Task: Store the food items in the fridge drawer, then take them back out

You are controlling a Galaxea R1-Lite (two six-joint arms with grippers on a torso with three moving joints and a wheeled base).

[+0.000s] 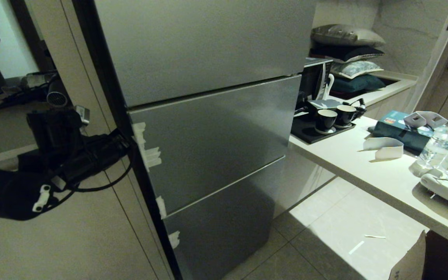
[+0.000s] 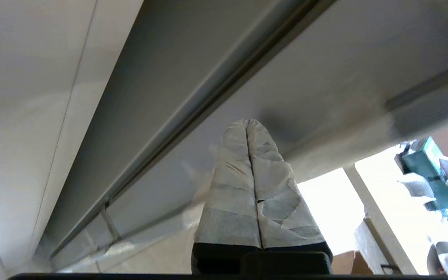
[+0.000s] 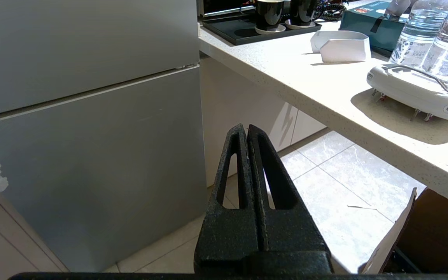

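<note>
At centre-left of the head view, the left claw (image 1: 128, 146), pressed closed and empty, meets the fridge (image 1: 208, 136) door edge. It should hook that edge firmly. Right claw (image 3: 247, 134) hangs closed. Food and drawer are unseen.

Head cam high, facing fridge (image 1: 208, 136); wrist cams near it.

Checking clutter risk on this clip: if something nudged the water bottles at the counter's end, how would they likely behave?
The water bottles stand upright, tall and narrow, so a knock near the cap would probably tip them. They look clear and thin-walled, likely to dent under a squeeze. Once down, their round bodies could roll along the counter toward its edge.
</note>
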